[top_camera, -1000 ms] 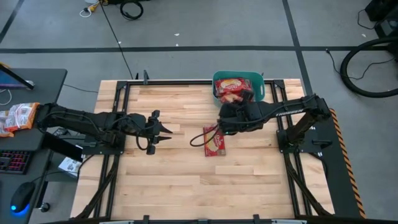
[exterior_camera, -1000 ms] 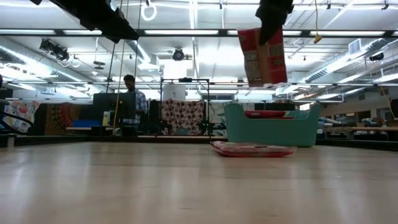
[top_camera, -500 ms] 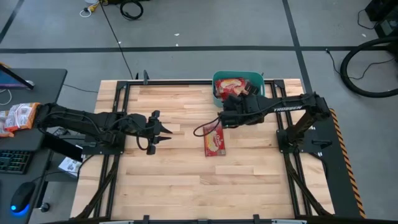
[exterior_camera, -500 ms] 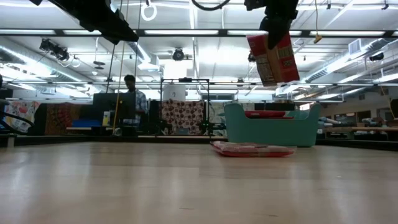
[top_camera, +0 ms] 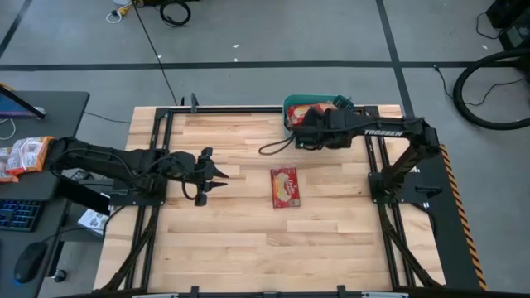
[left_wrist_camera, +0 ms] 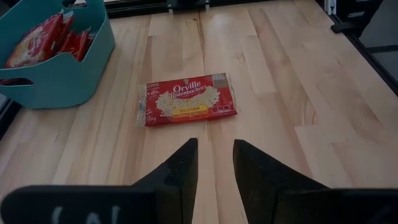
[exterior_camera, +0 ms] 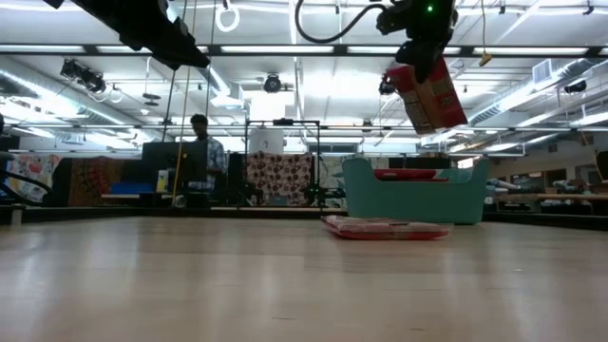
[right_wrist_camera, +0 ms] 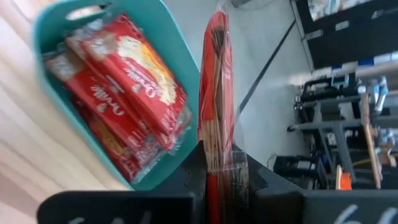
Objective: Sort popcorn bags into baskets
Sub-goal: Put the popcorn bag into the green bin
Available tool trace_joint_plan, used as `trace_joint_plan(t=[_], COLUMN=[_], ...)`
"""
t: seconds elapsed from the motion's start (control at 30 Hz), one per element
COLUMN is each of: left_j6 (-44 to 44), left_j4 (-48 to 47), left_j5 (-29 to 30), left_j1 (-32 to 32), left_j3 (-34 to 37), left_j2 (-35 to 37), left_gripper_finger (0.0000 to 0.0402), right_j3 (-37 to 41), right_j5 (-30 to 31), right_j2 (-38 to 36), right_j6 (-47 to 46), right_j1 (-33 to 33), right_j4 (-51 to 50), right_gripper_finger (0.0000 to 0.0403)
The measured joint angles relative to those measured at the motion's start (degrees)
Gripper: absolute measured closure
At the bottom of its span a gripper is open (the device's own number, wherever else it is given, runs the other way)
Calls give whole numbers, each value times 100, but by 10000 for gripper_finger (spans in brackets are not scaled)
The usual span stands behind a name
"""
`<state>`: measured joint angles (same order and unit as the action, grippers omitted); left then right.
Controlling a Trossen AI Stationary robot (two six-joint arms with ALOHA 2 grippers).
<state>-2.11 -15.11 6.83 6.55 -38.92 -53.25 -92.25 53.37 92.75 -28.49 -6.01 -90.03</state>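
Note:
A teal basket (top_camera: pixel 290 108) stands at the table's far edge, right of the middle, with several red popcorn bags (right_wrist_camera: pixel 124 81) inside. My right gripper (exterior_camera: pixel 418 52) hangs high over the basket (exterior_camera: pixel 413 195), shut on one more popcorn bag (exterior_camera: pixel 434 95). Another popcorn bag (top_camera: pixel 286 186) lies flat on the wood near the table's middle, picture side up (left_wrist_camera: pixel 189 107). My left gripper (left_wrist_camera: pixel 214 163) stands open at the table's left, pointing at that bag from a short way off, with nothing between its fingers. My right gripper pinches the popcorn bag's upper end (right_wrist_camera: pixel 216 155) between its two fingers, across the flat faces. The fingers slant down from above. The bag hangs below them, tilted with its lower end toward the basket, clear of basket and table.
Black frame rails (top_camera: pixel 157 149) run along the table's left and right sides. A cable loop (top_camera: pixel 273 149) hangs off the right arm above the wood. Bare wood lies in the near half of the table. A person (exterior_camera: pixel 199 152) stands far behind the table.
My right gripper has carried the popcorn bag from above the bag lying on the table toward the far edge, to above the basket, turning as it went. The held bag has tipped further from upright. The bag on the table has stayed put.

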Motion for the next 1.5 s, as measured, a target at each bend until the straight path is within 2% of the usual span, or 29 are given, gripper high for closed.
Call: trace_joint_plan(t=[0.23, 0.43, 0.57, 0.87, 1.2, 1.5], left_j6=[2, -4, -4, -6, -5, -7], left_j4=[-28, -24, -22, -17, -14, -18], left_j5=[0, 41, 154, 157, 155, 154], left_j1=[1, 1, 1, 1, 1, 0], left_j3=[0, 0, 0, 0, 0, 0], left_j2=[0, 0, 0, 0, 0, 2], left_gripper_finger=[294, 294, 294, 294, 294, 294], right_j3=[0, 0, 0, 0, 328, 398], right_j5=[-99, -849, -1095, -1404, -2045, -2481], right_j2=[-267, -356, -357, -356, -96, 155], right_j6=[61, 26, 14, 21, 722, 1003], right_j1=[-492, -1047, -1341, -1824, -2319, -2513], right_j4=[1, -2, 91, 1032, 2362, 2973], right_gripper_finger=[364, 364, 364, 364, 364, 363])
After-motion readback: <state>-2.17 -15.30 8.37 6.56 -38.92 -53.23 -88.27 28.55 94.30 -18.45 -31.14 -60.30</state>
